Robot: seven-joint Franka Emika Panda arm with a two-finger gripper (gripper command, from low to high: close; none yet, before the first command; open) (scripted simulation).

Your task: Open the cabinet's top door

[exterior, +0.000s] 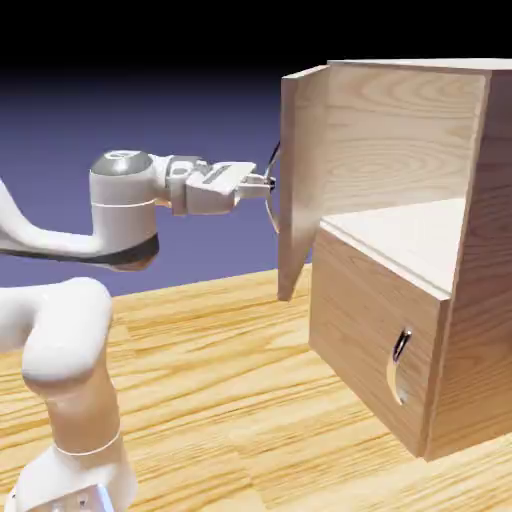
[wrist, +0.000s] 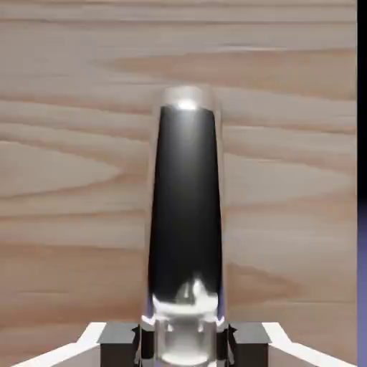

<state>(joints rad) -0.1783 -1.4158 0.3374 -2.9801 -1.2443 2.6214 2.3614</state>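
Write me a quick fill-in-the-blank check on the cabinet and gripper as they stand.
The top door stands ____.
The gripper is closed on the door's ____.
The lower door is ____.
Beneath the cabinet, the tabletop is made of ____.

Missing words: open; handle; shut; wood.

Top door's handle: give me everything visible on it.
The handle is a long, curved, shiny bar, metallic-looking, with dark and bright reflections. It bows out from the outer face of the top door, which stands swung open. The gripper has closed on it partway along, one fingertip on each side.
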